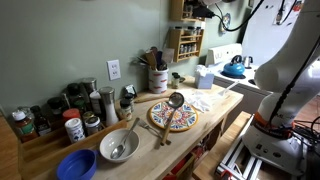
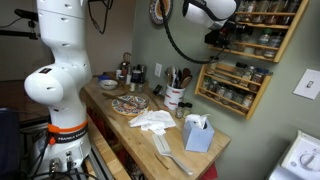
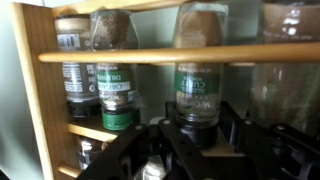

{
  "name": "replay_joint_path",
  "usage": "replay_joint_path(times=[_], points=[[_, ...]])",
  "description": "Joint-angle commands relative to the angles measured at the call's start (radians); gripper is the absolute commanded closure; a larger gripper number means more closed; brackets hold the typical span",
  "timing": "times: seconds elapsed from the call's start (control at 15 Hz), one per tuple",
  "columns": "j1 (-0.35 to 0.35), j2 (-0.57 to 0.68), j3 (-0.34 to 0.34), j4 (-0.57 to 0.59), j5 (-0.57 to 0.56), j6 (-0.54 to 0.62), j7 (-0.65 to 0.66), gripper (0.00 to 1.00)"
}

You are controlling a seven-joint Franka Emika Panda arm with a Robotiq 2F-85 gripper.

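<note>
Pincer looks clamped on the green-labelled spice jar standing in the wall rack, high above the counter; probably light, rigid, slippery, breakable glass, best gripped mid-body beneath its cap.

1. A glossy white arm, built of smooth, rounded, bulbous segments, fills the left of the frame in an exterior view.
2. An orange band rings the base, low in the frame.
3. A black cable loops at upper centre.
4. A black, angular gripper spans the wrist view's lower edge.
</note>
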Motion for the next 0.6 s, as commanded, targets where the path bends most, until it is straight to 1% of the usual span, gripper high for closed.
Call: replay_joint_path(times=[0.0,0.33,0.53], points=[[0.004,-0.027,-0.001,-0.062,0.001,-0.021,0.062,0.79],[0.003,-0.044,-0.009,-0.101,0.001,-0.047,0.138,0.79],[0.013,-0.065,-0.013,-0.125,0.001,-0.058,0.183,0.79]])
